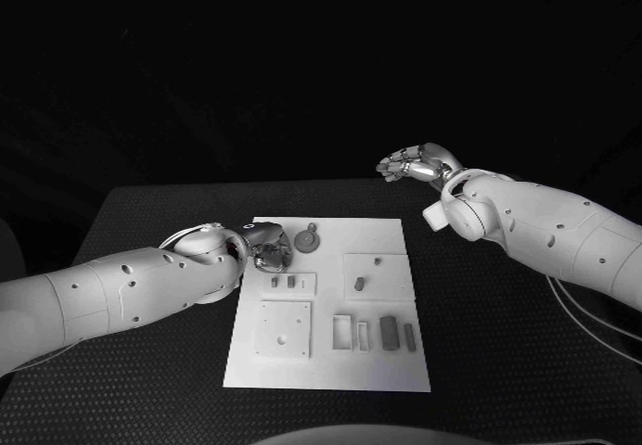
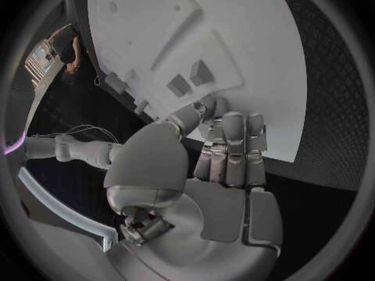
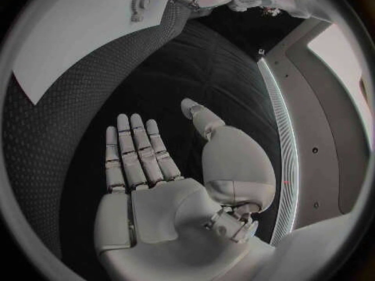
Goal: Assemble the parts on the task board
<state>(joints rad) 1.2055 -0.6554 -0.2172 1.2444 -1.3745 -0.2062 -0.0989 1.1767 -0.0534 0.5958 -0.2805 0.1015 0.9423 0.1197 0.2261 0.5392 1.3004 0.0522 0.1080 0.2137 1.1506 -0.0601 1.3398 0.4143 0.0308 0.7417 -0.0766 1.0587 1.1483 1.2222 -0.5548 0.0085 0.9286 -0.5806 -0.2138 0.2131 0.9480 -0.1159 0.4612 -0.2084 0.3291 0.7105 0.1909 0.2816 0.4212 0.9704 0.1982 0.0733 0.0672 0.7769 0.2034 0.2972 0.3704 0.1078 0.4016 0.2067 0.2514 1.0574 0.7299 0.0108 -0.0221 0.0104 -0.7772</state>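
The robot's left hand [image 1: 263,248] hovered low over the far-left corner of the white task board [image 1: 388,371] on the black tabletop [image 1: 160,213], its fingers [image 2: 234,150] curled inward; whether they had hold of a part could not be told from the frames. Just beyond those fingers lay a round toothed piece [image 1: 309,241] with a small tab, and directly below them a small plate [image 1: 290,284] carried two short pegs. Further down the board sat a larger square plate [image 1: 285,329] with holes, then a row of slim bars and blocks [image 1: 373,333] lying loose beside it, and a second plate [image 1: 375,276] with two small pieces on it toward the right. Well clear of the board, above the far right of the tabletop, the right hand [image 1: 415,167] was raised, its fingers [image 3: 137,150] spread flat and holding nothing. Judging by the many pieces resting separately, the assembly appeared to be at an early stage, with most of the fitting left to do.
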